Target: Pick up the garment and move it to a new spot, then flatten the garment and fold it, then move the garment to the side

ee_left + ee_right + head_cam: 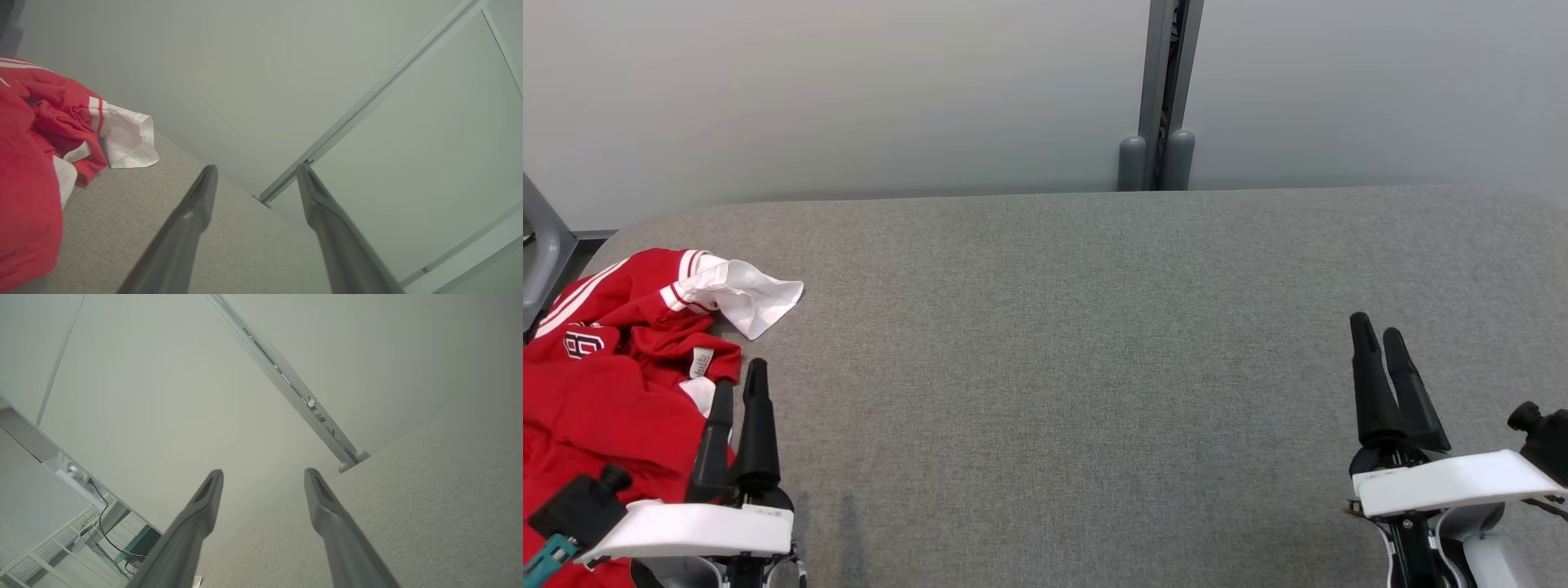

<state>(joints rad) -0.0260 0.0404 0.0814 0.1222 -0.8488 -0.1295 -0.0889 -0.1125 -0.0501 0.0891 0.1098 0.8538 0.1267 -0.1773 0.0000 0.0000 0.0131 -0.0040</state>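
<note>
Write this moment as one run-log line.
stage: pre-pickup | garment: crumpled, far left | left gripper: open, near garment | right gripper: open, empty

Left gripper sits lower left in head view, two dark fingers pointing up and leaning slightly right, seen nearly edge-on. The left wrist plate below it is white and roughly level. Right gripper sits lower right, fingers up and leaning slightly left. The right wrist plate is white and tilts up toward the right. In both wrist views the jaws are spread wide with a clear gap and nothing held.
</note>
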